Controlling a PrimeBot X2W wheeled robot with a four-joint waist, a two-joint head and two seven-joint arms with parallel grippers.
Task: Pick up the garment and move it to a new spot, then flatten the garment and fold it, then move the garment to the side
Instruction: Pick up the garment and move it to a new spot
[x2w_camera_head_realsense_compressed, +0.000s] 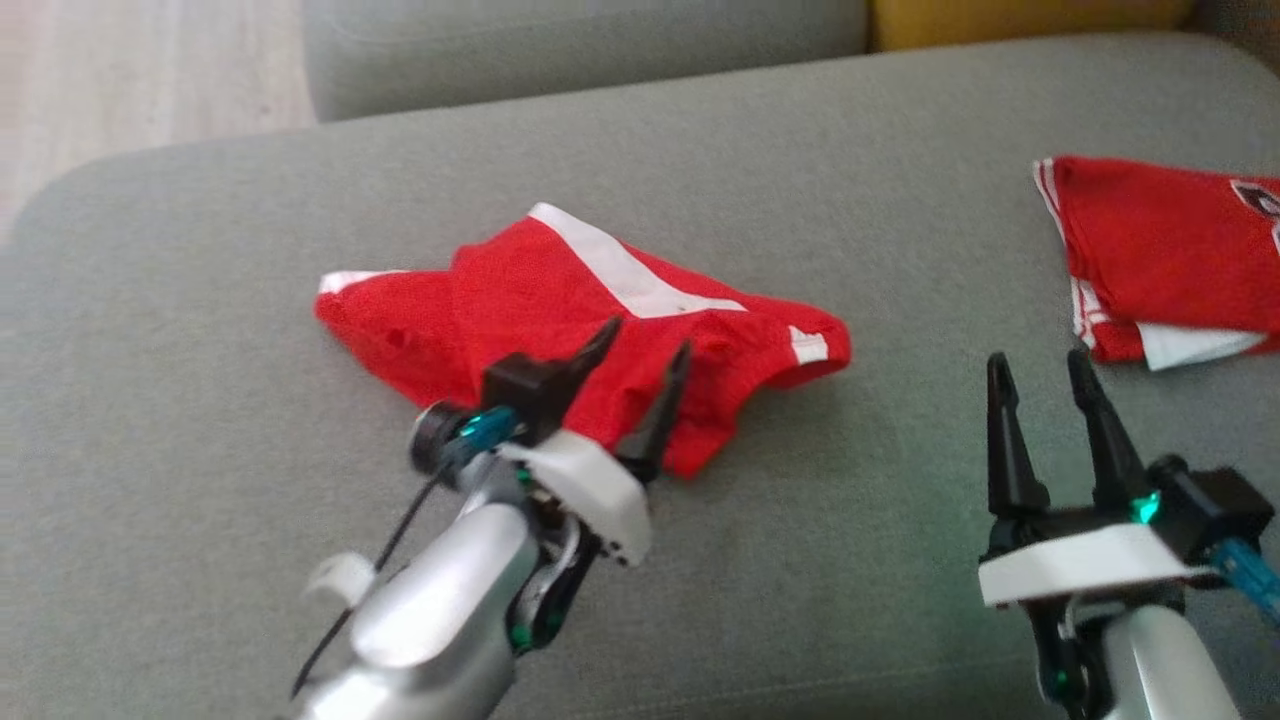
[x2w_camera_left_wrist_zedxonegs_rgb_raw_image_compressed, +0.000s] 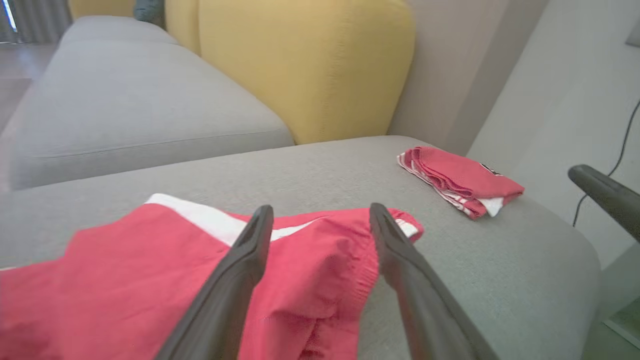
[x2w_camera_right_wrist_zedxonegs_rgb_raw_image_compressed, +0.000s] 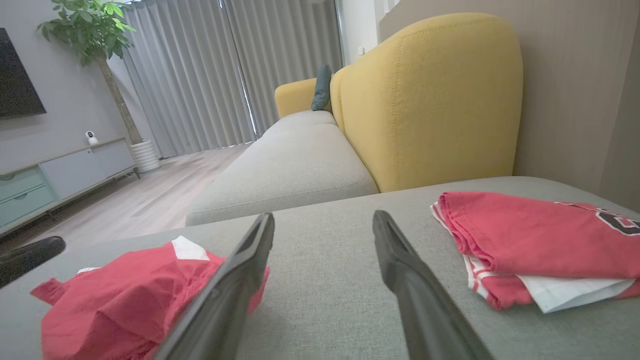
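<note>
Nearest the head camera, the left gripper (x2w_camera_head_realsense_compressed: 647, 342) is seen at the near edge of the red garment (x2w_camera_head_realsense_compressed: 560, 300). Its two dark fingers are spread wide over the cloth, and nothing is pinched between them. The garment is laid crumpled, not flattened, on the grey cushion (x2w_camera_head_realsense_compressed: 700, 150), with white trim turned up along its far side. Right of the garment and apart from it, the right gripper (x2w_camera_head_realsense_compressed: 1038, 360) is held over bare cushion, equally wide open and empty. Well to the right of the garment, a folded garment (x2w_camera_head_realsense_compressed: 1160, 250), also red, is seen with white stripes at its edge.

From the left wrist, the left gripper (x2w_camera_left_wrist_zedxonegs_rgb_raw_image_compressed: 321, 210) is shown with the garment (x2w_camera_left_wrist_zedxonegs_rgb_raw_image_compressed: 125, 280) spread below its parted fingers; whether the tips touch the cloth cannot be told. A yellow backrest (x2w_camera_left_wrist_zedxonegs_rgb_raw_image_compressed: 310, 65) is brought in beyond the garment. The folded garment (x2w_camera_left_wrist_zedxonegs_rgb_raw_image_compressed: 460, 177) is placed to the garment's right, and one of the right gripper's fingers (x2w_camera_left_wrist_zedxonegs_rgb_raw_image_compressed: 605, 195) is caught further right again.

From the right wrist, the right gripper (x2w_camera_right_wrist_zedxonegs_rgb_raw_image_compressed: 324, 217) is shown open just right of the garment (x2w_camera_right_wrist_zedxonegs_rgb_raw_image_compressed: 125, 295), with the folded garment (x2w_camera_right_wrist_zedxonegs_rgb_raw_image_compressed: 540, 235) farther right. A room is added far behind the garment: grey curtains (x2w_camera_right_wrist_zedxonegs_rgb_raw_image_compressed: 210, 75), a potted plant (x2w_camera_right_wrist_zedxonegs_rgb_raw_image_compressed: 95, 35) and a low cabinet (x2w_camera_right_wrist_zedxonegs_rgb_raw_image_compressed: 60, 175).
</note>
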